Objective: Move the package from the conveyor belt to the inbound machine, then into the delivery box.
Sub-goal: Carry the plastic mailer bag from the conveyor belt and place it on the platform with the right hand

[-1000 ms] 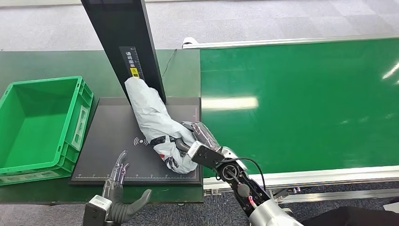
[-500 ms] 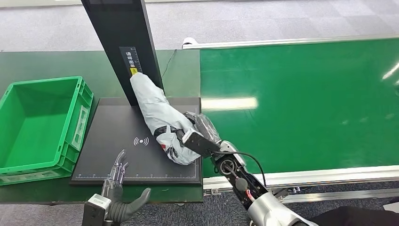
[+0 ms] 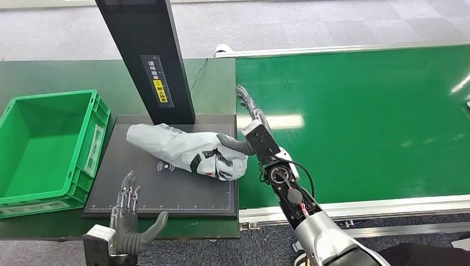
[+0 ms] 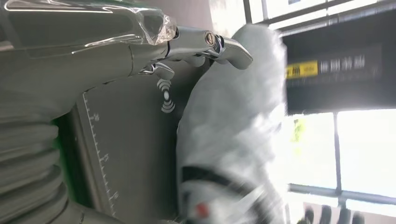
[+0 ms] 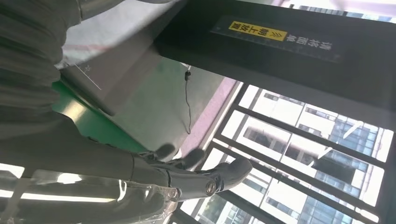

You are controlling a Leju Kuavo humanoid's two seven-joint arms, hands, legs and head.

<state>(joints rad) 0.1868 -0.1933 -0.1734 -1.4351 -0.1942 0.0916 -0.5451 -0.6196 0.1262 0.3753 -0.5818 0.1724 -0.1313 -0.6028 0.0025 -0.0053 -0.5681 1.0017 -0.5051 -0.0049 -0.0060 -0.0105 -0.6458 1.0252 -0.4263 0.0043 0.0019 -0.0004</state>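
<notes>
The package (image 3: 185, 151) is tipping over onto the inbound machine (image 3: 138, 188), the released right robot hand (image 3: 252, 124) at its 3 o'clock, the left robot hand (image 3: 130, 224) spread empty at 7.

One package (image 3: 185, 151), one green crate (image 3: 47, 149)

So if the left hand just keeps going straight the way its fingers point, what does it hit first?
Probably the package. The left hand hovers at the near edge of the inbound machine's black pad, fingers pointing forward over it, and the package lies across that line. Its height above the pad is unclear.
</notes>
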